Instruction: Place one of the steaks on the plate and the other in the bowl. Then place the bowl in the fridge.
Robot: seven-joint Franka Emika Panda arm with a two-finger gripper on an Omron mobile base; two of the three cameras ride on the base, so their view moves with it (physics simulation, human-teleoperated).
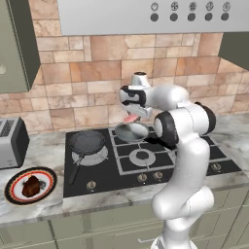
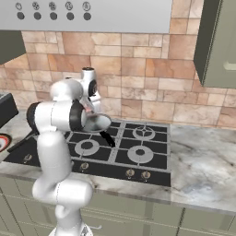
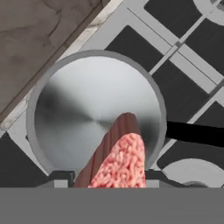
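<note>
Gripping the pale pink-red steak (image 3: 120,164), the gripper (image 3: 109,179) holds it above the silver pan (image 3: 74,109) on the stove (image 3: 183,52); in the hand view the finger tips (image 3: 59,178) barely peek out at 6 o'clock, on both sides of the meat. From the left base view the steak shows as a small pink sliver under the hand, and the plate (image 1: 13,179), at 8 o'clock on the counter (image 1: 48,204), carries the dark steak (image 1: 32,186). From the right base view the plate is cut off at 9 o'clock, with the arm covering the grasp.
</note>
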